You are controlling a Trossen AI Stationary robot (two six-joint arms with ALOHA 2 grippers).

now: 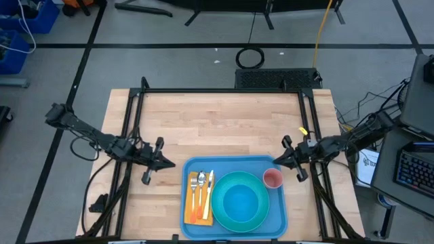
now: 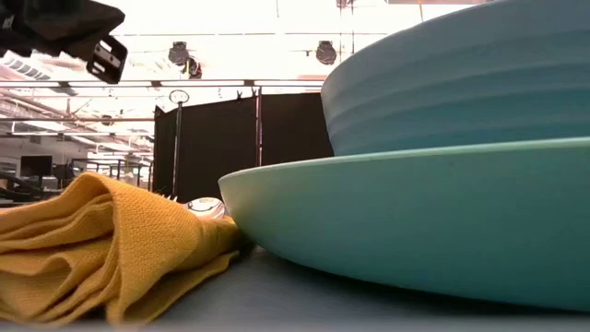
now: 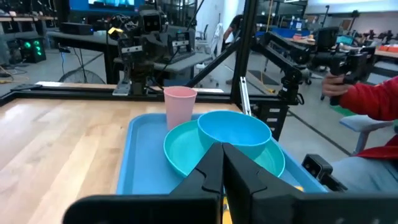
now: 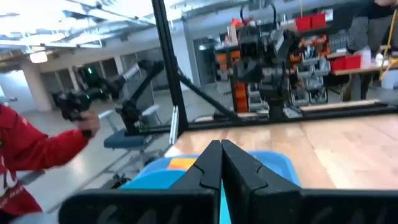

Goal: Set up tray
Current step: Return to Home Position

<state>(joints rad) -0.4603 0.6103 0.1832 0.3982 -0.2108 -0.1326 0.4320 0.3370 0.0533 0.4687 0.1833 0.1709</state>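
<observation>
The left gripper (image 1: pixel 167 163) hovers over the pale, plank-grained wooden bench (image 1: pixel 217 122). Its two dark, wedge-shaped fingers (image 3: pixel 208 174) are pressed together and pinch nothing. The right gripper (image 1: pixel 277 160) points back at it from the opposite side, and its own fingers (image 4: pixel 239 171) are likewise closed tip to tip and empty.

The tray (image 1: pixel 230 163), a flat blue plastic rectangle with rounded corners and a low raised rim, lies between the two grippers and a little nearer the bench's front edge. Its near corners sit just beside each gripper's tip.

A folded yellow-orange napkin (image 1: pixel 188 211) of coarse woven cloth is closest to the left gripper. An orange-handled fork (image 1: pixel 193 193), an orange-handled spoon (image 1: pixel 201 192) and a yellow knife (image 1: pixel 209 188) lie side by side on it. Past the napkin from that gripper is a smooth, round turquoise plate (image 1: pixel 218 196). It carries a deeper, brighter blue bowl (image 1: pixel 242 203) whose outer wall is ringed with faint ridges in the low view.

A small pink tumbler (image 1: pixel 272 178), tapered and matte, stands upright on the tray just in front of the right gripper, beside the plate's rim.

Beyond the bench from the left gripper, a person's red sleeve (image 3: pixel 373 99) shows, the hand holding a dark device.
</observation>
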